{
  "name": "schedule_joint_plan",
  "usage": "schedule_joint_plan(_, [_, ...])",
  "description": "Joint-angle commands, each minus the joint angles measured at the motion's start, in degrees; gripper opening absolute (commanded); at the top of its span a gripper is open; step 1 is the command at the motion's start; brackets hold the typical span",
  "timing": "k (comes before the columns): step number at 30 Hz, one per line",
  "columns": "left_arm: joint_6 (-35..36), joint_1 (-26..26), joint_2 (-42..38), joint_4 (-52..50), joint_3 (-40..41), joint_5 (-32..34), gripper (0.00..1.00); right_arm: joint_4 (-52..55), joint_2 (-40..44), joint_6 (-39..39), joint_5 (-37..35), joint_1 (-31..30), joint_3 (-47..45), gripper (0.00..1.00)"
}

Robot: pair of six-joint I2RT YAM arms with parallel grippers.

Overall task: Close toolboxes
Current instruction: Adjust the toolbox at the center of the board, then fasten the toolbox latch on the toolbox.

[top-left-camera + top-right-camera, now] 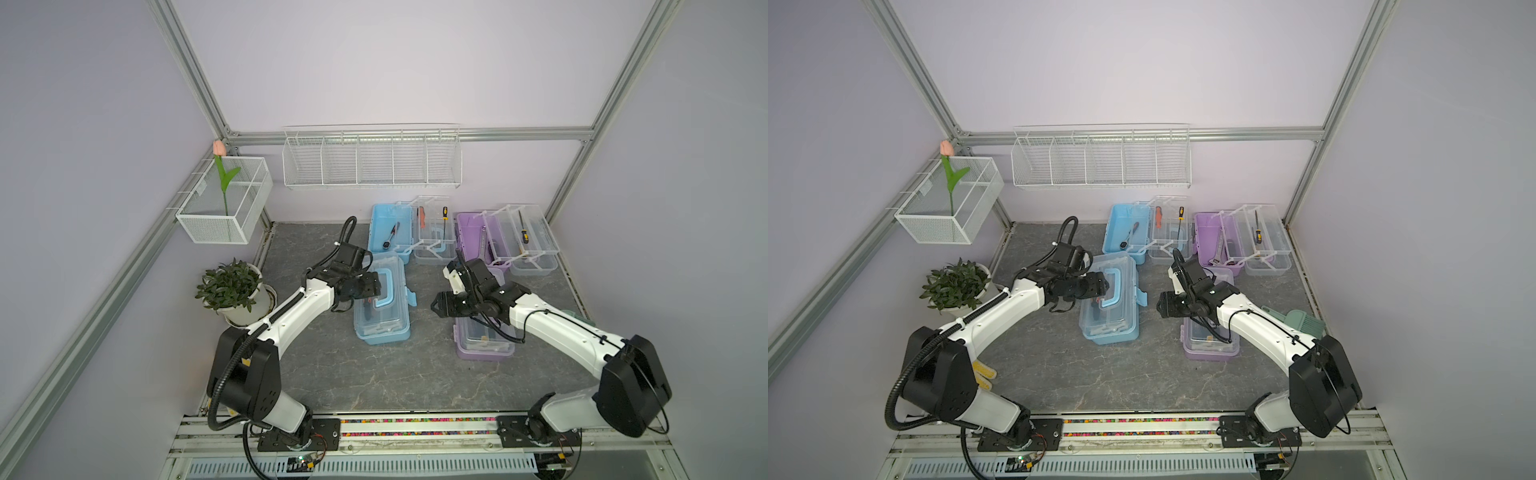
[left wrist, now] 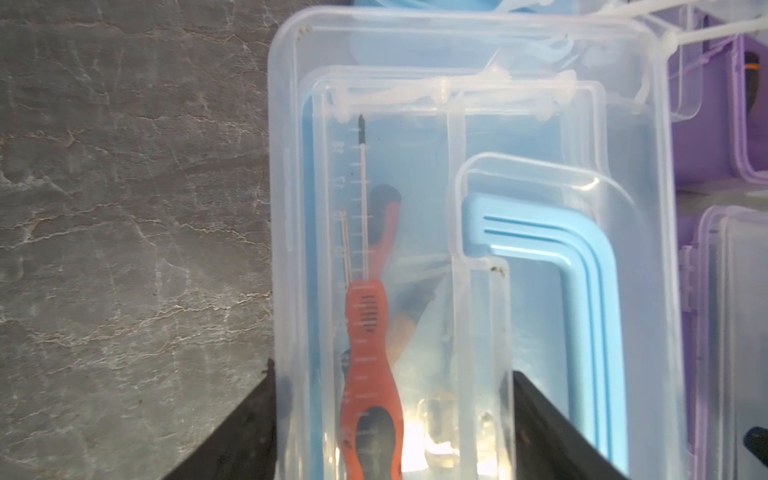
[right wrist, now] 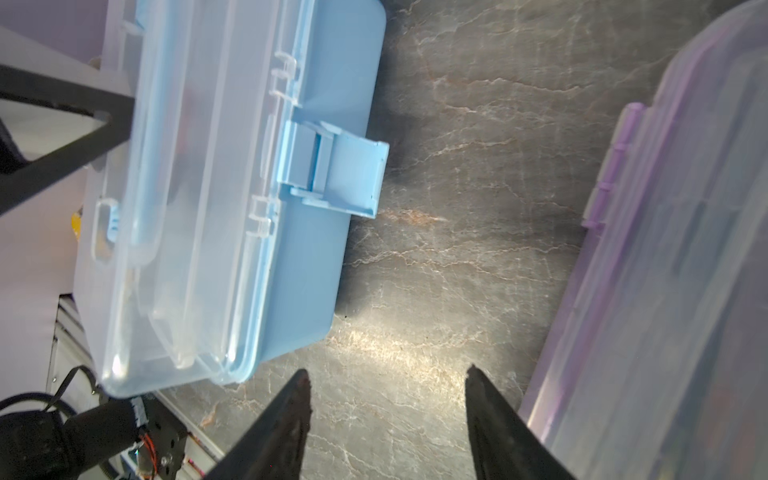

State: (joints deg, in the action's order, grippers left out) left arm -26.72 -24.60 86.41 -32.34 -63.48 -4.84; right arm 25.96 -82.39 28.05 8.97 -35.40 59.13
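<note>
No text, label, brand or number can be read. Faint scale marks (image 2: 353, 183) are seen on the closed light-blue toolbox (image 2: 631, 137), but their figures are too blurred.

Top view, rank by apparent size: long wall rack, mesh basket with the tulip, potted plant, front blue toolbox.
1. long wall rack
2. mesh basket
3. potted plant and front blue toolbox: these look about alike, so not ranked.
</note>
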Motion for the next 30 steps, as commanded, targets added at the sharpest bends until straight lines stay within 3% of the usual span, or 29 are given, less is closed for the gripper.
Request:
schedule_joint_plan(1, [1.0, 3.59, 0.89, -3.17, 5.08, -0.32, 0.7, -5.03, -1.4, 0.59, 5.94, -0.44, 0.93, 0.64])
schedule_joint_plan(7, [1.62, 4.42, 0.01, -3.17, 6.44, -0.44, 0.67, -10.69, -8.35, 4.51, 9.33, -0.4, 2.78, 0.65])
schedule_joint_plan(17, [3.77, 4.55, -0.94, -3.96, 6.44, -0.34, 0.62, -13.13, -16.3, 7.75, 7.37, -0.35, 6.55, 0.51])
schedule_joint_plan(22, [5.06, 4.56, -0.54, -4.36, 6.19, -0.77, 0.61, -14.46, -19.48, 8.19, 7.87, -0.37, 7.92, 0.48])
schedule_joint_plan(24, [6.06, 4.52, -0.54, -4.74, 6.07, -0.57, 0.6, -15.73, -20.04, 8.91, 8.55, -0.18, 7.78, 0.49])
schedule_joint_plan(30, [7.98, 4.53, -0.74, -5.82, 5.99, 1.14, 0.59, -21.02, -19.31, 13.4, 11.73, 1.24, 4.19, 0.69])
